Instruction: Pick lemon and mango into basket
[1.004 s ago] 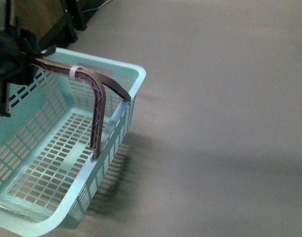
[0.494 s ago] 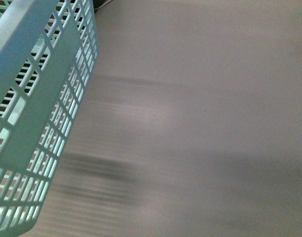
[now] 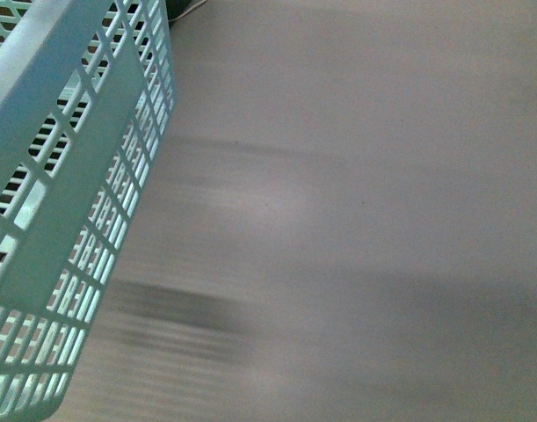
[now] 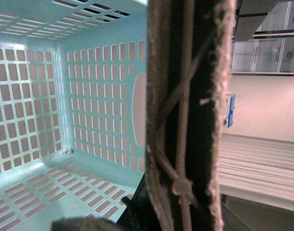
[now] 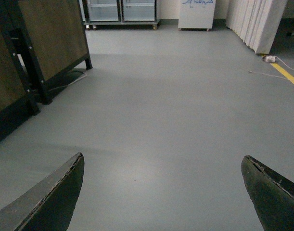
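The right gripper (image 5: pixel 162 161) gapes wide over bare floor (image 5: pixel 185 96), holding nothing. On the left the basket (image 3: pixel 66 202) hangs tilted and empty, its brown handle (image 4: pixel 185 115) close across the left wrist camera. The left gripper grips it. No lemon or mango is in sight, so I'd level the basket first.

A bare grey floor (image 5: pixel 175 106) ran to glass-fronted fridges (image 5: pixel 120 9); dark wooden panels (image 5: pixel 50 33) flanked it, a yellow line (image 5: pixel 287 74) opposite.
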`<control>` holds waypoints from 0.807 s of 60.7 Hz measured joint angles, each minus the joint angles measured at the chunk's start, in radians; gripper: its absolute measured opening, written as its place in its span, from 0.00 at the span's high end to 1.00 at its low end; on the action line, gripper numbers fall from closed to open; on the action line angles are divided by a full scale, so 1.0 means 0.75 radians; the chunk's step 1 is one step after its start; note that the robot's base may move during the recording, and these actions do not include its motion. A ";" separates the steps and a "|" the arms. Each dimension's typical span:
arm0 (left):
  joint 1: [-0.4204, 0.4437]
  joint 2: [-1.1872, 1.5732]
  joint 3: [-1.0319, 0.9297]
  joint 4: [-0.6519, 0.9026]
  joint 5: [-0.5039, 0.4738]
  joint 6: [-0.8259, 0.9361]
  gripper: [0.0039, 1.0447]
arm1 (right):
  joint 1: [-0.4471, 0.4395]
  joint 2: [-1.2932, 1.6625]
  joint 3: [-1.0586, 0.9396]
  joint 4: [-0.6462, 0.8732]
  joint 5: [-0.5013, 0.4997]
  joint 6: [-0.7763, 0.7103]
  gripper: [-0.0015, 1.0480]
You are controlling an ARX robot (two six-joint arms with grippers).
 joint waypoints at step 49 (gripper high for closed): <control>0.000 0.000 0.001 0.000 0.000 0.001 0.96 | 0.000 0.000 0.000 0.000 -0.001 0.000 0.08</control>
